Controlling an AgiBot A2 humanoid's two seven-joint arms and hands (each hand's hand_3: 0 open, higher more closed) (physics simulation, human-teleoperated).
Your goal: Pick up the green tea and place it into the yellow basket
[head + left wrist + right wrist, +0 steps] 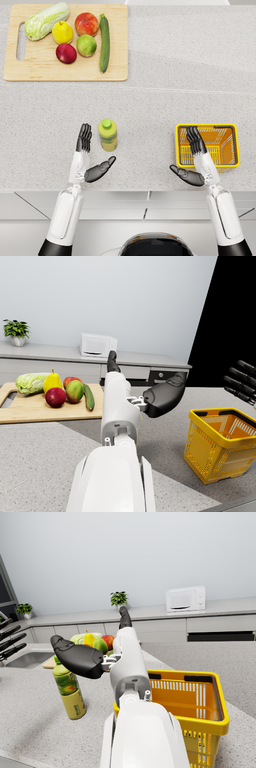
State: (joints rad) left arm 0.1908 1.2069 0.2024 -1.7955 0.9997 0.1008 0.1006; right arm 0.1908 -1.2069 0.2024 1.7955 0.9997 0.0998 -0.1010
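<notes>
Countertop: green tea [108, 134] just beside L hand [89, 159].

On the counter [165, 70], the cutting board [117, 60] with produce sits in the far left corner. The bottle [108, 135] stands near the front edge, just right of my left hand [87, 156]; the basket [231, 150] sits front right, under my right hand [196, 157].

Two smooth white-shelled arms with rounded forearm casings; glossy dark five-finger left hand [89, 159] and matching right hand [194, 160]; small metallic fittings at wrists.
</notes>
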